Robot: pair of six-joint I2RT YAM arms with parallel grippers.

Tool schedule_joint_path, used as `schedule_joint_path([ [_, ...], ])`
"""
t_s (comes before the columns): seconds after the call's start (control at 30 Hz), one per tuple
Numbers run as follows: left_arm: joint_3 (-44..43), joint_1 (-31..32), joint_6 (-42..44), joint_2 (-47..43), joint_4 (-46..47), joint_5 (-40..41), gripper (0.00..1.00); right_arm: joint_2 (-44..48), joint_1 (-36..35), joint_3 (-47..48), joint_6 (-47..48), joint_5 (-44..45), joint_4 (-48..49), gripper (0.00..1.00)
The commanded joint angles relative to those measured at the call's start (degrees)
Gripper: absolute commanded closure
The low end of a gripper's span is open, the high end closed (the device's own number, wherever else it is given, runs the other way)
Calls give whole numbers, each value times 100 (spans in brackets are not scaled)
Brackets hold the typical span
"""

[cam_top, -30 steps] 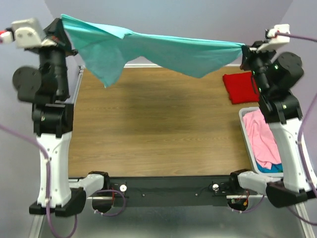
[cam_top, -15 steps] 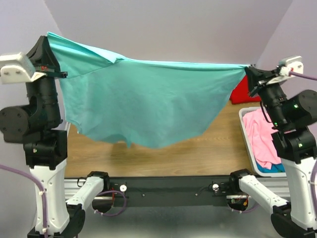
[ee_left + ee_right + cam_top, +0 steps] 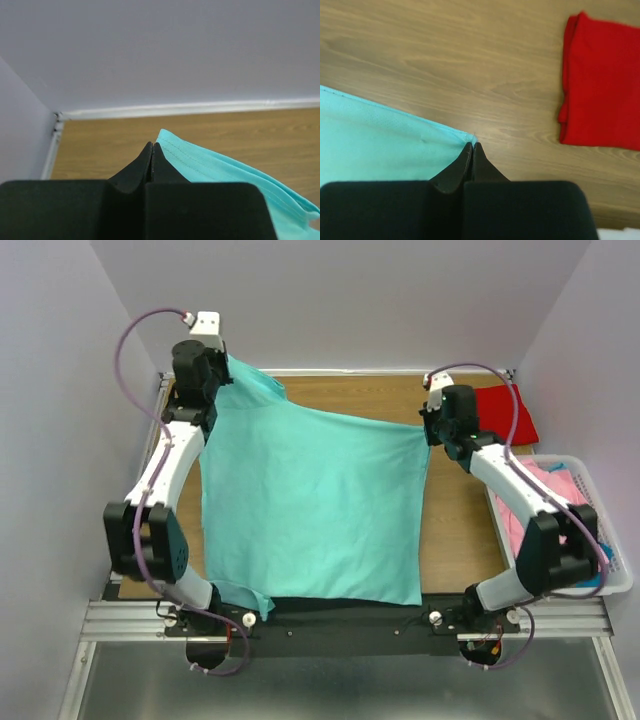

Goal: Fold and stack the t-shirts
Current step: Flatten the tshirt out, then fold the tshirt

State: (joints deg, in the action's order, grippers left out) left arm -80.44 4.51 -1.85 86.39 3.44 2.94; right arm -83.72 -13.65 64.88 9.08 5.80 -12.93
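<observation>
The aqua-teal t-shirt (image 3: 310, 505) is held spread over the table, its near edge hanging off the front. My left gripper (image 3: 222, 368) is shut on its far left corner (image 3: 200, 162), well above the table's far left. My right gripper (image 3: 427, 430) is shut on its far right corner (image 3: 395, 145). A folded bright red t-shirt (image 3: 508, 412) lies at the far right, and it shows in the right wrist view (image 3: 602, 82). Pink (image 3: 540, 505) and blue-teal cloth sit in the basket.
A white plastic basket (image 3: 612, 570) stands off the table's right edge beside my right arm. Grey walls close in the table at the back and sides. Bare wood (image 3: 455, 530) shows right of the spread shirt.
Both arms have swung from held high near the camera down and forward to the table's far side. The aqua-teal shirt went from hanging stretched in the air to being held spread over the table.
</observation>
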Motion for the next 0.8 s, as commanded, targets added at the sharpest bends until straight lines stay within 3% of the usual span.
schedule_joint_path([
  [0.0, -426, -30, -246, 939, 456, -520, 100, -843, 195, -29, 304, 764, 1220, 99],
  [0.13, -902, -3, -386, 2089, 438, -724, 100, -1758, 363, 217, 314, 931, 1644, 99],
  [0.27, -1227, 6, -404, 2671, 403, -768, 100, -2462, 416, 542, 410, 966, 1750, 99],
  [0.77, -1176, 6, -448, 2980, 377, -821, 100, -2983, 451, 851, 278, 1054, 1803, 99],
])
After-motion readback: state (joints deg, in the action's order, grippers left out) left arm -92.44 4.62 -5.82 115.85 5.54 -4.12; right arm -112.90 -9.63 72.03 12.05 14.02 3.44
